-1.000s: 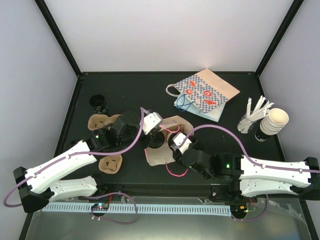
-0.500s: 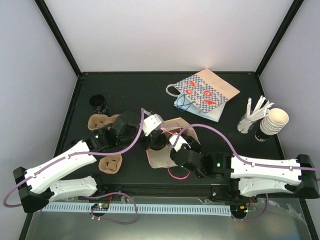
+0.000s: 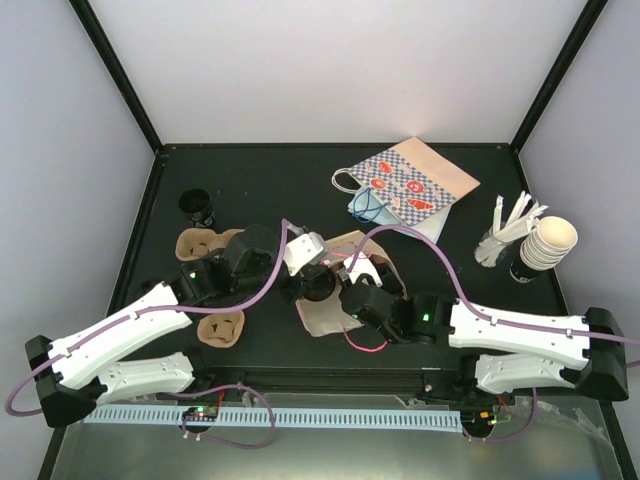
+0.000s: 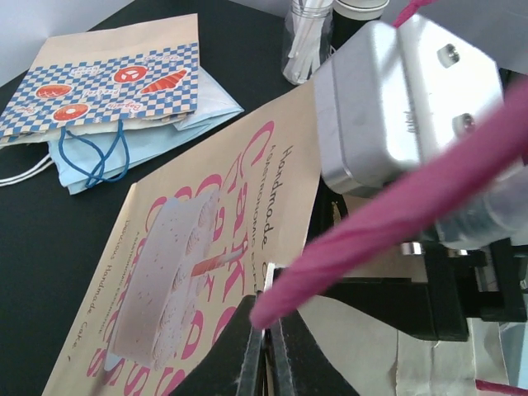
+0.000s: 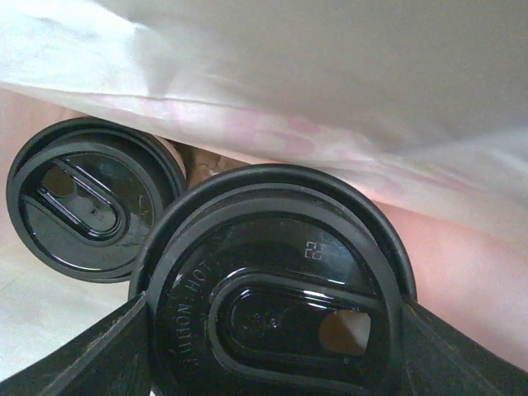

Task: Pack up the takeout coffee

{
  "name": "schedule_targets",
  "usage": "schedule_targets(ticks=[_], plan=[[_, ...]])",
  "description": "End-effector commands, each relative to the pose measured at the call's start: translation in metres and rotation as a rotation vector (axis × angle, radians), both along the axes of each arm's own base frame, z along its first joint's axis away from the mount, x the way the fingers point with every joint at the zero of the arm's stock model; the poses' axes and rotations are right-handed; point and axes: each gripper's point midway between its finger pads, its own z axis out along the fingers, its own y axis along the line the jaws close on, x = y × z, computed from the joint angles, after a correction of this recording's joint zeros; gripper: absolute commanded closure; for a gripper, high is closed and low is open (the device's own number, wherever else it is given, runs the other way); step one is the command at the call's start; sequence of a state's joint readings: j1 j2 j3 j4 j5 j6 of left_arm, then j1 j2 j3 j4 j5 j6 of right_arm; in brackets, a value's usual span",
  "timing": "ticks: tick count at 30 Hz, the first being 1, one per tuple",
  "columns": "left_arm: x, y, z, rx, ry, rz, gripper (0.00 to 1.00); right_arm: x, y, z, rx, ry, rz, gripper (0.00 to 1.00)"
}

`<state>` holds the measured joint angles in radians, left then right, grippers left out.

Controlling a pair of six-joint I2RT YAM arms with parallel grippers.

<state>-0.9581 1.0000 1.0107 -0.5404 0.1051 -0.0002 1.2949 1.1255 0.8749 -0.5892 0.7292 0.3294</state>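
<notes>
Inside the cream paper bag with pink "Handmade Cake" lettering (image 4: 190,239), which stands upright at the middle of the black table (image 3: 260,180), the takeout coffee cup with a black plastic lid (image 5: 280,272) sits between the fingers of the right gripper (image 5: 276,330). Both fingers (image 5: 99,355) lie against the lid's sides, spread wide around it (the cup's wall is hidden under the lid). A second black-lidded cup (image 5: 91,198) stands just beside it, to the left in the wrist view, with the bag's pale paper rising beside both. The left gripper (image 4: 266,351) is pinched narrow on a thin edge of the bag's mouth. A blue-checked paper bag (image 3: 410,185) lies flat farther back, well apart, and a stack of cream paper cups (image 3: 550,245) stands near the table's right edge.
</notes>
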Motion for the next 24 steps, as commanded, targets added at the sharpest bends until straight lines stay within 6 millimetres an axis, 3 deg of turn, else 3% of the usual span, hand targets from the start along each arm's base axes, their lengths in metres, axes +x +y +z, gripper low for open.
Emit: schedule_targets(ticks=[1, 5, 8, 11, 15, 20, 23, 24], plan=[[-0.014, -0.006, 0.013, -0.056, -0.008, -0.075, 0.94, 0.007, -0.007, -0.003, 0.048, 0.004, -0.097, 0.52], [-0.015, -0.004, 0.018, -0.066, -0.014, -0.076, 0.83, 0.006, -0.007, -0.011, 0.062, -0.002, -0.089, 0.52], [-0.016, -0.003, 0.027, -0.089, -0.018, -0.070, 0.56, 0.006, -0.006, -0.013, 0.077, -0.009, -0.081, 0.52], [-0.013, 0.001, 0.043, -0.132, -0.021, -0.034, 0.40, 0.005, -0.004, -0.016, 0.082, -0.006, -0.071, 0.52], [-0.004, 0.006, 0.059, -0.161, -0.006, 0.017, 0.30, 0.005, -0.002, -0.017, 0.088, -0.014, -0.059, 0.52], [0.011, 0.018, 0.076, -0.183, 0.025, 0.066, 0.26, 0.006, 0.001, -0.011, 0.108, -0.035, -0.037, 0.52], [0.031, 0.035, 0.083, -0.189, 0.032, 0.146, 0.18, 0.005, 0.004, -0.011, 0.107, -0.034, -0.026, 0.52], [0.046, 0.046, 0.082, -0.184, 0.039, 0.216, 0.11, 0.006, 0.004, -0.011, 0.105, -0.033, -0.027, 0.52]])
